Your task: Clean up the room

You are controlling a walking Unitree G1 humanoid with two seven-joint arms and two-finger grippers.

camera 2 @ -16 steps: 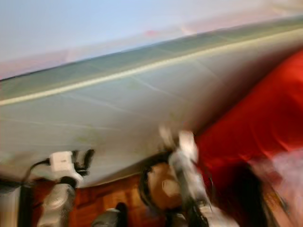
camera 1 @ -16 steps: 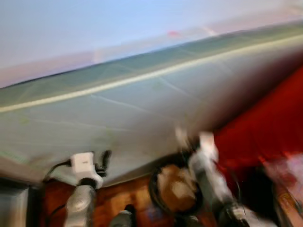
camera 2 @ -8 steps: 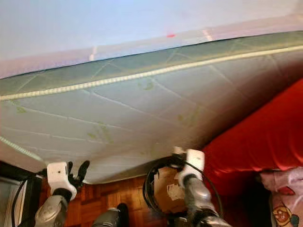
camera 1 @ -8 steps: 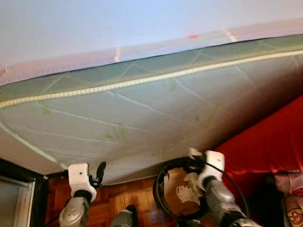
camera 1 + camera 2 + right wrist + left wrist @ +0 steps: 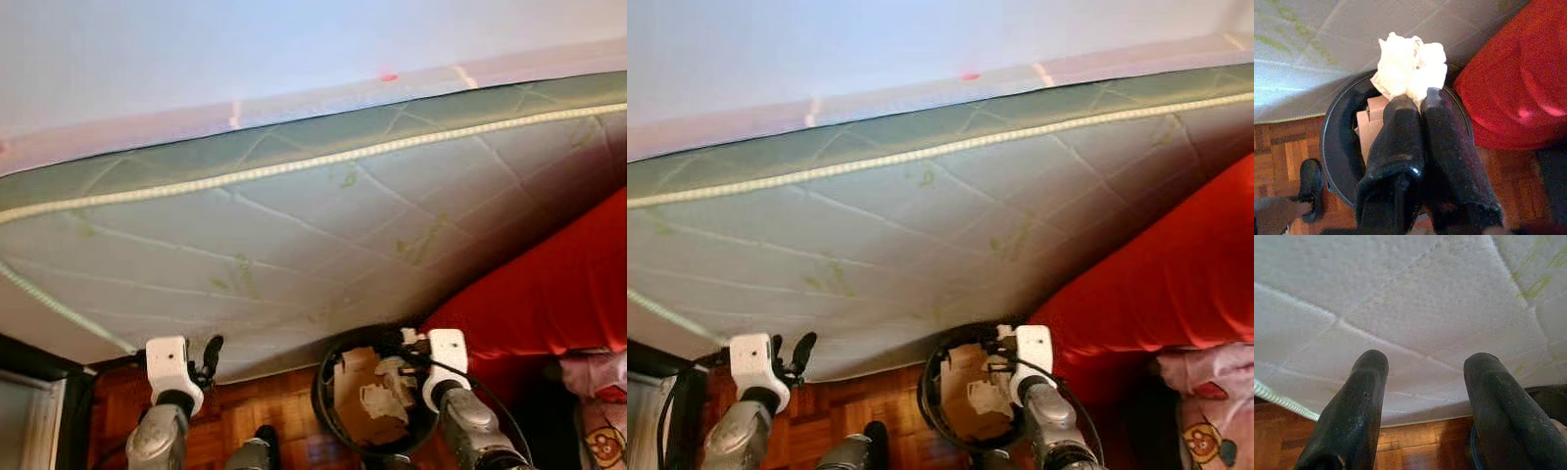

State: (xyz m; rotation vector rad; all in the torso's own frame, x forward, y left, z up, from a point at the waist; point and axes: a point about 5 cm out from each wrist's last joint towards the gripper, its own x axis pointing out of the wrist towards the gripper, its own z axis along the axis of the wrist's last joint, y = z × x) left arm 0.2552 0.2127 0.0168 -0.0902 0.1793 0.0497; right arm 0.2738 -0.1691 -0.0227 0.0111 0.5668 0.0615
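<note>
My right gripper (image 5: 1420, 100) is shut on a crumpled white paper wad (image 5: 1408, 68). It hangs over a round black bin (image 5: 1332, 147) that holds brown cardboard (image 5: 1369, 125). In the eye views the bin (image 5: 318, 392) stands on the wooden floor against the side of a mattress, with the right gripper (image 5: 407, 343) above its far rim. My left gripper (image 5: 1425, 364) is open with nothing between its fingers, raised close to the mattress side (image 5: 1415, 298) and left of the bin (image 5: 208, 351).
A large quilted mattress (image 5: 294, 245) with green trim spans the view. Red bedding (image 5: 549, 294) lies at the right, with pink printed fabric (image 5: 598, 421) below it. Parquet floor (image 5: 235, 411) runs under the arms. A black shoe (image 5: 1310, 181) sits beside the bin.
The blur has cleared and the camera has settled. The right gripper stays over the bin with the paper wad still held. The left gripper remains open.
</note>
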